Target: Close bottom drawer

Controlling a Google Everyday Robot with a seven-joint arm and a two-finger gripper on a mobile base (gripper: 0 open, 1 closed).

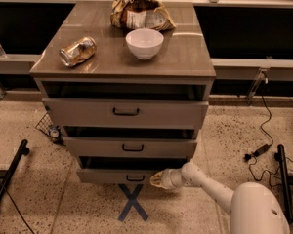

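While a black stand leg (10, 177) slants across the speckled floor at the far left, a grey-brown cabinet fills the middle of the view. On the left part of its tabletop (185, 52) a crushed can (78, 51) lies on its side. Near the centre stands a white bowl (144, 43), upright, and just behind the bowl sits a crumpled bag (139, 13), close to the back edge.

Below the tabletop all three drawers stand out from the carcass, each with a dark gap above its front. The top drawer (88, 112) has the tallest front, and the middle drawer (97, 146) lies under it. The bottom drawer (100, 176) is the lowest, close to the floor and partly open, with its small black handle (135, 178) at the middle of the front. On the floor just in front of it is a blue tape X (133, 202).

The claw (158, 179) is at the bottom drawer's front, just right of the handle and at or very near the panel. I cannot tell whether it is spread or pressed together. Its white arm (210, 184) runs down and to the right to the robot's rounded body (261, 211). Farther right, a black cable (266, 116) trails across the floor to a plug (259, 151), beside a black bar (282, 179).
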